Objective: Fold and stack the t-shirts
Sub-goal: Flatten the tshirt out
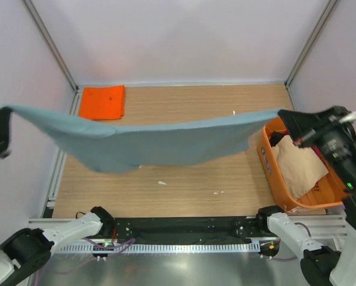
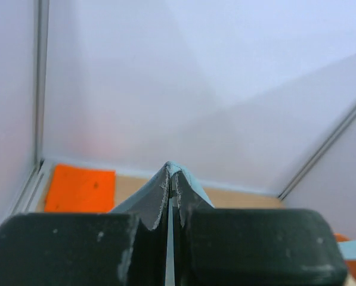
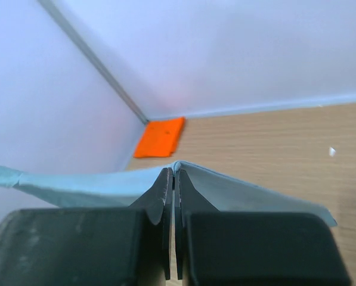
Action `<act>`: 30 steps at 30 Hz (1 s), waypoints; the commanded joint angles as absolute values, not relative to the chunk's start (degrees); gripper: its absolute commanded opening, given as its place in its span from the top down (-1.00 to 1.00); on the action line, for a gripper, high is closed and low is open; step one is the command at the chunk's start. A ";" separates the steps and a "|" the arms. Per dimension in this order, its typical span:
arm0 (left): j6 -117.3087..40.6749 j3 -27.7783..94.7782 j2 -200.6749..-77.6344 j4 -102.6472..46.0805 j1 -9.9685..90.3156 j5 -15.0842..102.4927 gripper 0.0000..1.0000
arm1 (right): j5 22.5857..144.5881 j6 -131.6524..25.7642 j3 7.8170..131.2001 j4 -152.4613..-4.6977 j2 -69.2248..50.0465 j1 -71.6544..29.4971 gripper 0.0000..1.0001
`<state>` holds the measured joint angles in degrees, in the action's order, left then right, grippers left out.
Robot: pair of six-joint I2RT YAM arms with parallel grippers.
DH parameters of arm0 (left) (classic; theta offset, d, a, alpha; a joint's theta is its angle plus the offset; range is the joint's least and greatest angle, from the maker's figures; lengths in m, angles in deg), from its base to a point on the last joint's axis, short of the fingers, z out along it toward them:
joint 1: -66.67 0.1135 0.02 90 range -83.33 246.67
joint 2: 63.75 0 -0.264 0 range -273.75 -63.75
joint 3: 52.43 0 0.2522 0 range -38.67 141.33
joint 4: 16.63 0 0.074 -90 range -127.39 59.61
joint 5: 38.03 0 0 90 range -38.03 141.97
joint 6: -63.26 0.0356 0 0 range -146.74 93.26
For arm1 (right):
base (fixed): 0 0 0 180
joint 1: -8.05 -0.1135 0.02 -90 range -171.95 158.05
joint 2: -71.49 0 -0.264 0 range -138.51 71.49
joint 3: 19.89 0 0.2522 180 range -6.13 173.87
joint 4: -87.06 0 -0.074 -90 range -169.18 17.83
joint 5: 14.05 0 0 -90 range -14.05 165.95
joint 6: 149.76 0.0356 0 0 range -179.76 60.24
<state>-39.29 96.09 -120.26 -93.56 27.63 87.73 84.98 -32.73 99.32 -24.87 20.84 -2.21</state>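
wooden table (image 1: 189, 186) bears a folded orange t-shirt (image 1: 103, 102), orange tub (image 1: 266, 158), white scraps (image 1: 161, 182).

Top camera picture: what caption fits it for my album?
Left gripper and right gripper hold a grey-blue t-shirt stretched above the table, a folded orange t-shirt behind it.

Pale lavender walls (image 1: 178, 36); wood-grain tabletop (image 1: 189, 179); metal corner posts (image 1: 50, 42).

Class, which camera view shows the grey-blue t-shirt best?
Top external: the whole grey-blue t-shirt hangs stretched above the table. The wrist views show little beyond the edges pinched in the left tool and right tool.
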 commanded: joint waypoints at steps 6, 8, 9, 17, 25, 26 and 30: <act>-35.52 106.08 -111.83 -83.65 26.51 73.77 1.00 | 97.47 -21.81 112.86 -17.83 28.07 -2.15 0.97; -36.93 105.83 -111.47 -82.33 25.55 73.50 1.00 | 97.22 -17.85 113.84 -17.21 29.91 -2.06 0.98; -36.93 103.73 -111.39 -81.81 24.41 73.32 0.99 | 96.95 -16.62 112.80 -18.08 30.62 -1.97 0.97; -34.83 85.80 -118.23 -76.79 21.59 75.34 1.00 | 93.17 -16.43 98.83 -27.13 30.36 -1.18 0.98; -29.65 78.05 -129.39 -73.55 21.50 79.82 1.00 | 93.08 -23.71 93.19 -35.84 17.81 -1.18 0.98; -28.94 78.31 -131.49 -72.85 21.50 80.78 1.00 | 93.00 -24.51 93.45 -37.32 16.92 -1.18 0.97; -25.43 84.45 -135.11 -70.03 21.15 80.44 1.00 | 92.56 -28.37 99.77 -36.56 12.00 -1.18 0.98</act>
